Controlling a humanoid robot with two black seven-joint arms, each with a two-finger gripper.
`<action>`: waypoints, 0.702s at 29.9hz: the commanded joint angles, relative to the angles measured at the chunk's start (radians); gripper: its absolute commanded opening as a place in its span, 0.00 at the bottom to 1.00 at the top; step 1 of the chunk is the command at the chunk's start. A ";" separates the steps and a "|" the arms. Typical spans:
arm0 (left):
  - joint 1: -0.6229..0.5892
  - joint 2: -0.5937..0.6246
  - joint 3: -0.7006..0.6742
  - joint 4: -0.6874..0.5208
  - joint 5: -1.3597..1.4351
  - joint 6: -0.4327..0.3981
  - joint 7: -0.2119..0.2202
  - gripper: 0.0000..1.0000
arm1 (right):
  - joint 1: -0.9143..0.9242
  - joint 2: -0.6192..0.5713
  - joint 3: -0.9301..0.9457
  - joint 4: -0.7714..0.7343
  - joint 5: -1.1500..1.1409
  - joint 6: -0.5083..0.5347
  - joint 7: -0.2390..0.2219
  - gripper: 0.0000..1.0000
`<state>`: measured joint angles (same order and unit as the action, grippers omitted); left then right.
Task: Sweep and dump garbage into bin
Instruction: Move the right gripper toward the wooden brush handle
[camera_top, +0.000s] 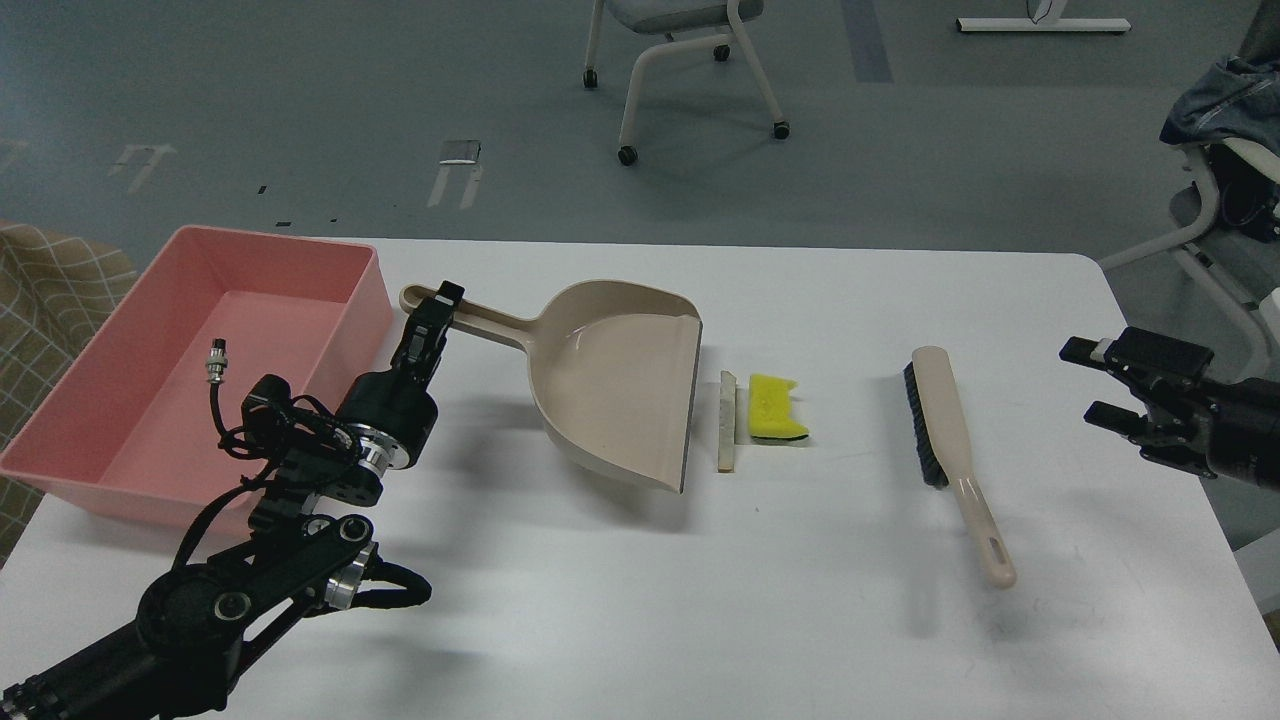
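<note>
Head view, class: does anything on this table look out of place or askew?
Only the dustpan: the left tool grips its handle, tipping its open edge down beside the pale strip. The yellow sponge piece, brush and pink bin look undisturbed.

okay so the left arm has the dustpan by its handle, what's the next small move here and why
Probably bring the right gripper, open at the table's right edge, over to the brush. The dustpan, held by the left gripper, already faces the beige strip and yellow sponge piece.
</note>
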<state>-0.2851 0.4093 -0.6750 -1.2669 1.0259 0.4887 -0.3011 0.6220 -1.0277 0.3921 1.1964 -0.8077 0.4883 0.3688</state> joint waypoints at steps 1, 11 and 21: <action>0.007 -0.009 0.002 0.009 0.002 0.000 -0.033 0.00 | 0.001 0.006 -0.007 0.005 0.001 0.000 -0.001 1.00; 0.004 -0.049 0.011 0.132 -0.001 0.000 -0.112 0.00 | 0.001 0.005 -0.007 0.028 0.002 0.000 -0.001 1.00; 0.003 -0.049 0.025 0.155 0.003 0.000 -0.124 0.00 | -0.034 0.008 -0.013 0.049 -0.073 0.000 -0.048 1.00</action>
<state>-0.2834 0.3605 -0.6512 -1.1165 1.0281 0.4887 -0.4241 0.5931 -1.0226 0.3789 1.2451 -0.8241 0.4887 0.3574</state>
